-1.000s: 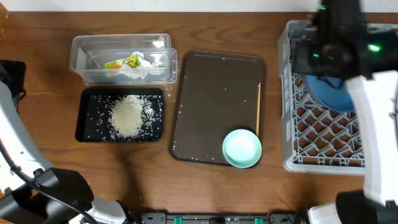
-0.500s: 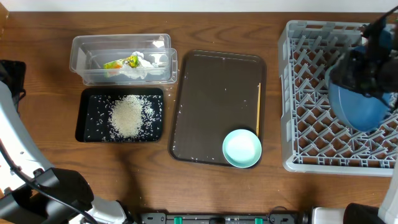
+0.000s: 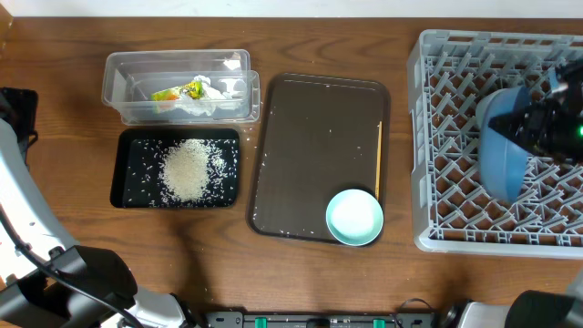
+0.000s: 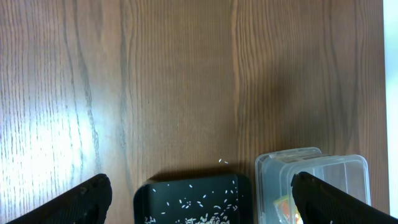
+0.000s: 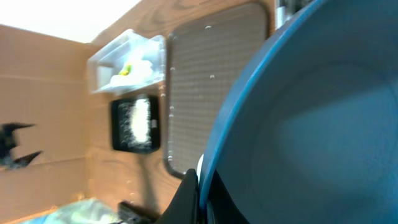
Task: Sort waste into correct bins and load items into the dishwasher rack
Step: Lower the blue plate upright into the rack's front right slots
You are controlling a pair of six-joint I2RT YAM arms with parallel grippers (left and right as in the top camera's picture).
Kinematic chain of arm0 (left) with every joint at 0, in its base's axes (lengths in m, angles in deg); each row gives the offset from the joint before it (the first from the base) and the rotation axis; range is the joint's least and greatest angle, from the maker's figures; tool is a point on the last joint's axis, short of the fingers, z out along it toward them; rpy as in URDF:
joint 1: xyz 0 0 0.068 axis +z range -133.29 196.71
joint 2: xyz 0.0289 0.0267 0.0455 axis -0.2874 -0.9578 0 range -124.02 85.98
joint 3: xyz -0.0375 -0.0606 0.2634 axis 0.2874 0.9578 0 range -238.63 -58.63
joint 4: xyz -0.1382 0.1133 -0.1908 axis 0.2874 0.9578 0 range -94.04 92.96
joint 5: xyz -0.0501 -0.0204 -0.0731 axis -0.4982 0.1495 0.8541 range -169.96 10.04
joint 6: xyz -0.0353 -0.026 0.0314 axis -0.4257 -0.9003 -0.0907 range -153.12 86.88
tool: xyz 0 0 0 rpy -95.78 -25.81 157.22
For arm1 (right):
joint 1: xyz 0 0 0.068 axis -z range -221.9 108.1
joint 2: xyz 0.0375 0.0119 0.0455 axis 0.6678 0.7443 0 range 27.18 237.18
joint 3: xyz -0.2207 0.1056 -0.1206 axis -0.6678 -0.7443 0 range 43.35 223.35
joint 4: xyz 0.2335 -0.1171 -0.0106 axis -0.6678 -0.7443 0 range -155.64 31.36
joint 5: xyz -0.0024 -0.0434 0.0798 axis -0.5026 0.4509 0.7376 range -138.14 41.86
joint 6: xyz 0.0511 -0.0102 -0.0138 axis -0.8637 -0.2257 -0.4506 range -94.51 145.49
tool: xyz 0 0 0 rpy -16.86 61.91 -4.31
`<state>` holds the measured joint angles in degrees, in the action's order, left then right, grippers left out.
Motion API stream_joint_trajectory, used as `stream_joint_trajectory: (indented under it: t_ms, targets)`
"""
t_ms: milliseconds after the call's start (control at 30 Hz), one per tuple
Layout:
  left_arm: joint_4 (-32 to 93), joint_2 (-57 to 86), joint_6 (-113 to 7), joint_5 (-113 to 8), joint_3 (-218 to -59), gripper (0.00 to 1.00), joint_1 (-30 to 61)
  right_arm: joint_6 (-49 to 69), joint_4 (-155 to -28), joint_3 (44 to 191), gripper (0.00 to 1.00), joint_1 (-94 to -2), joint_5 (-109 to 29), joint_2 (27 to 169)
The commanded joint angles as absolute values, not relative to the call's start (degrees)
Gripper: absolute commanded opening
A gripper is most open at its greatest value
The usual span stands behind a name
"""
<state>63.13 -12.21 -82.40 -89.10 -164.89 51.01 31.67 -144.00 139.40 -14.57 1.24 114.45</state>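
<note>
The right gripper (image 3: 539, 128), clamped on the dark-blue plate (image 3: 503, 162), has swung from the rack's (image 3: 453, 118) upper-left part toward its right side, leaving the top rows uncovered (the plate now stands tipped nearly on edge over the pegs).

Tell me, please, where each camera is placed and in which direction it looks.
Overhead: fixed above the table, facing straight down; the left arm shows at lower left, the right gripper over the dishwasher rack.
Left wrist: above the table's left part, looking down at the black tray and clear tub; its open fingers fill the bottom corners.
Right wrist: close behind the dark-blue plate it grips, looking across towards the brown tray.
Shared: all three show the black tray and clear tub.
</note>
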Motion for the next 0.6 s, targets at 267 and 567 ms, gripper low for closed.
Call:
stream_joint_trajectory:
  t_ms: [267, 567]
  targets:
    - [63.4, -12.5, -82.1, -89.4, -164.8, 0.94, 51.1, 45.3, -136.6, 124.6, 0.01, -4.3, 20.7, 114.6]
    - [63.4, -12.5, -82.1, -89.4, -164.8, 0.94, 51.1, 47.0, -133.7, 123.1, 0.01, -4.1, 24.6, 114.8]
